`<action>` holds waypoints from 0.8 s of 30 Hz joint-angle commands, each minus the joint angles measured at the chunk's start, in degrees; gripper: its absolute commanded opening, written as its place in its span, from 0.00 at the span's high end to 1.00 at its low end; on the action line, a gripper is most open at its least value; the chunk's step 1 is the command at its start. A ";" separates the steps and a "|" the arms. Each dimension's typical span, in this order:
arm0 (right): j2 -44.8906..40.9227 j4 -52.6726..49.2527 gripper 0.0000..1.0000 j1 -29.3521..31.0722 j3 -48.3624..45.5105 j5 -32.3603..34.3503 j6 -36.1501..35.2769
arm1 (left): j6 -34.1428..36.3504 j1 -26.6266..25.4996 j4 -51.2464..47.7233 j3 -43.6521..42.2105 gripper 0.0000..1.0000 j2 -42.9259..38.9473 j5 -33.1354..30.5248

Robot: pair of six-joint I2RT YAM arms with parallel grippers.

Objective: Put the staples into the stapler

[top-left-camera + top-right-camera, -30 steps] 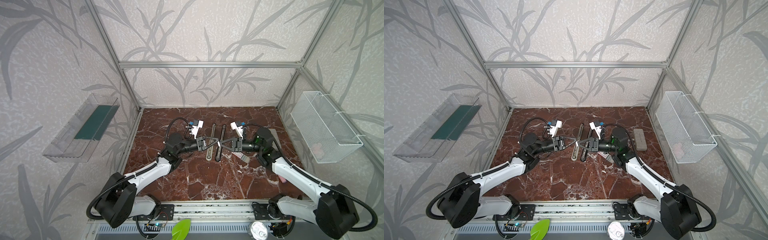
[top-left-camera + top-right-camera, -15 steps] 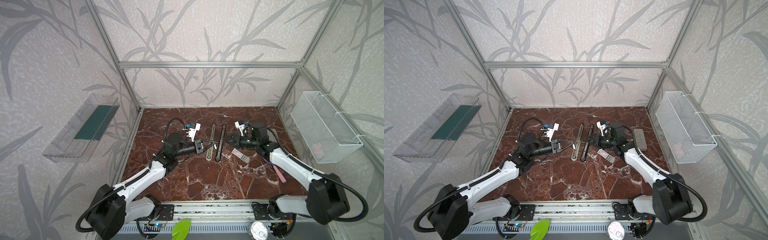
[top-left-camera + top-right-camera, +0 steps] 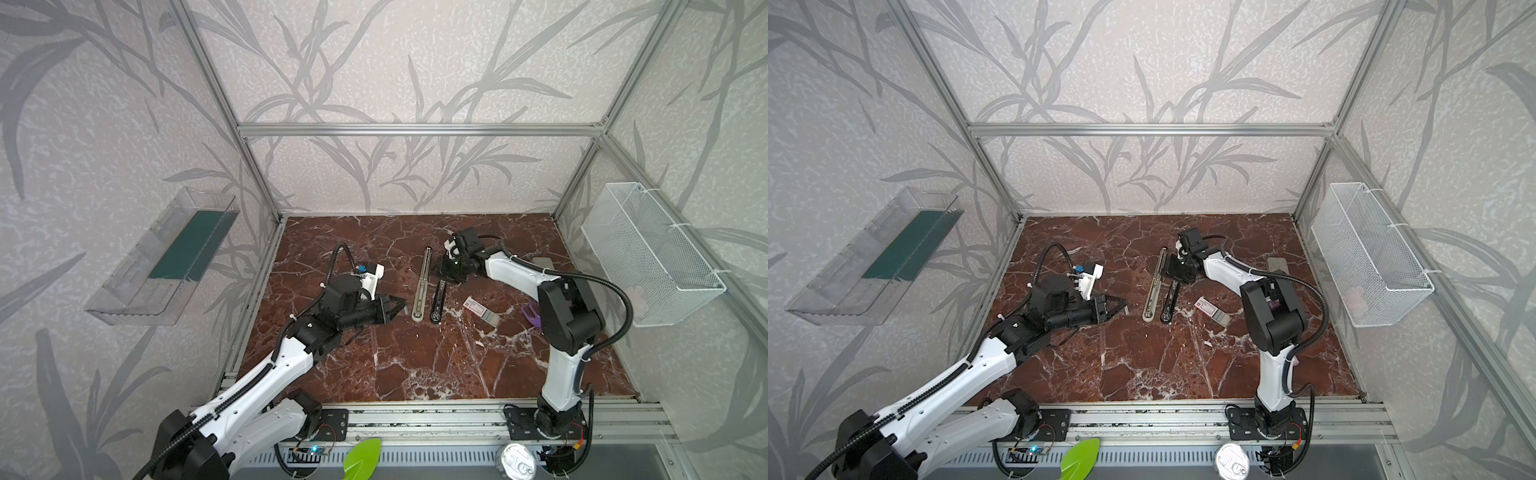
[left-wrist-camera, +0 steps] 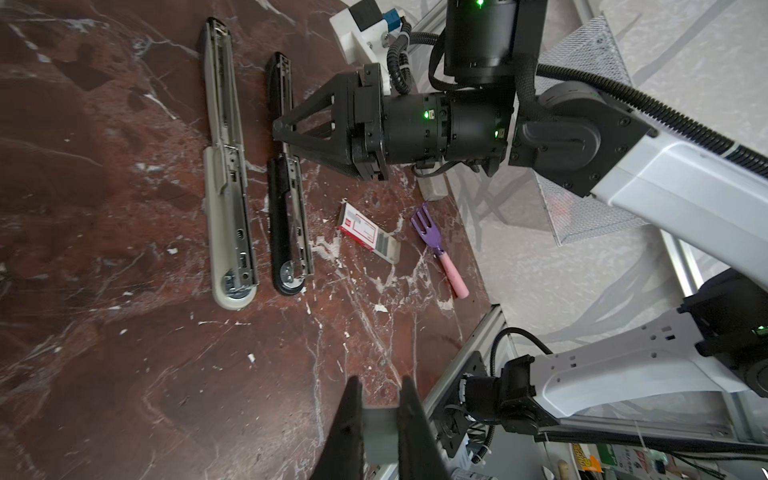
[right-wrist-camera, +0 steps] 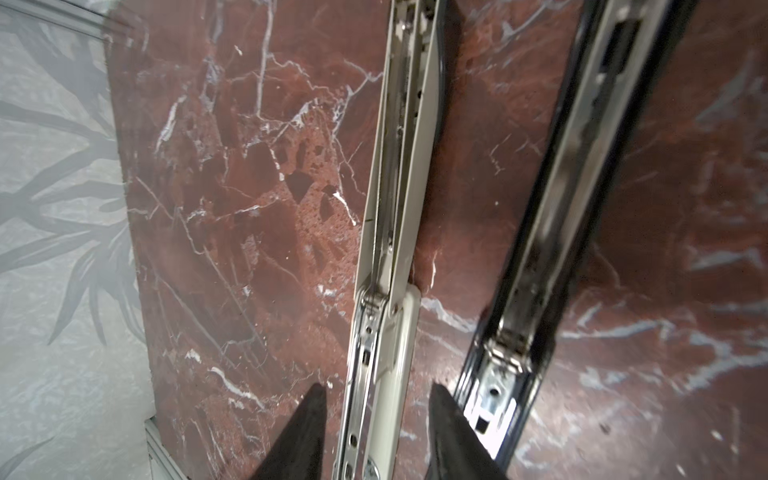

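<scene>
**Fig. Staplers opened, staple box beside them.** Two staplers lie opened flat and side by side on the red-brown marble tabletop (image 3: 415,365), with their long axes running near to far. A beige plastic stapler with a steel channel (image 3: 422,286) is on the left, and a black stapler of the same build (image 3: 437,301) lies just to its right.

The staples, a small white cardboard box with red print and a grey inner tray slid partly out (image 3: 480,309), rest on the table just right of the black stapler's near end. The box's long axis slants from far-left to near-right, grey end nearer.

The right gripper (image 5: 376,388) hovers low over the staplers' hinge region, jaws apart and clamped on nothing. In its wrist view the beige stapler shows between the fingers. From this gripper the box lies close by, to the near right.

The left gripper (image 4: 380,384), left of both staplers, is closed on a small grey piece (image 4: 380,430). This may be a staple strip, but that cannot be confirmed.

The right arm is judged much the nearer to the box. Both staplers lie between the box and the left gripper.
</scene>
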 commanded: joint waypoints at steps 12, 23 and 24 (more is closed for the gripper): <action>10.05 -1.55 0.59 4.50 7.53 -1.24 1.32 | 2.82 0.49 -6.69 1.38 0.89 -0.91 -5.83; 9.26 6.00 0.65 8.01 1.27 -4.28 5.05 | 3.44 1.00 -6.41 2.39 0.89 2.74 -7.08; 9.23 6.90 0.65 8.18 0.63 -4.70 5.53 | 3.44 1.09 -6.64 2.73 0.89 3.23 -7.27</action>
